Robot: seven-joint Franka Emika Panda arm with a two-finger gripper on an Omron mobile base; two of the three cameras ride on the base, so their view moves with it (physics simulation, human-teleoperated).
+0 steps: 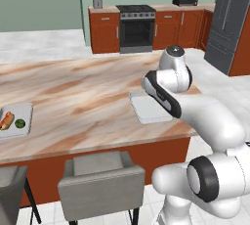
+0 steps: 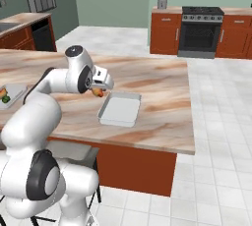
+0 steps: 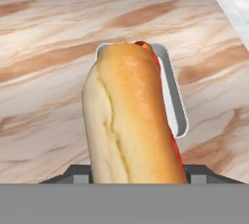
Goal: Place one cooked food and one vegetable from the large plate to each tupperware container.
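Kitchen with green walls, red-brown cabinets, a stove point(image 1: 136, 21) at the back, and a long marbled worktop point(image 1: 83, 97) in front.

Hot dog point(image 3: 130, 121) in a bun, gripped in the tool point(image 2: 98, 90), filling the middle of the hand view; tool closed on it, fingers mostly hidden behind the bun. In the right base view, held just above the worktop, beside the far left corner of an empty tray point(image 2: 120, 109). Same tray in the left base view point(image 1: 146, 109), partly hidden by the arm. In the hand view, part of that tray's rim point(image 3: 176, 96) peeking out behind the bun.

Farther out, well apart at the worktop's left end, 1 more tray point(image 1: 25, 120) already carrying a hot dog point(image 1: 7, 120) and a small green vegetable point(image 1: 20, 123). Below the worktop, 2 grey stools point(image 1: 101, 186).

Likely step: setting this cooked food into the empty tray. To do it well: carry the bun fully over the tray floor, clear of the low wall; lower until the bun nearly rests on the bottom; only then release, so no rolling or bouncing over the rim. Worth leaving room beside it for 1 vegetable. Lift straight up afterwards to avoid dragging the bun or nudging the light tray.
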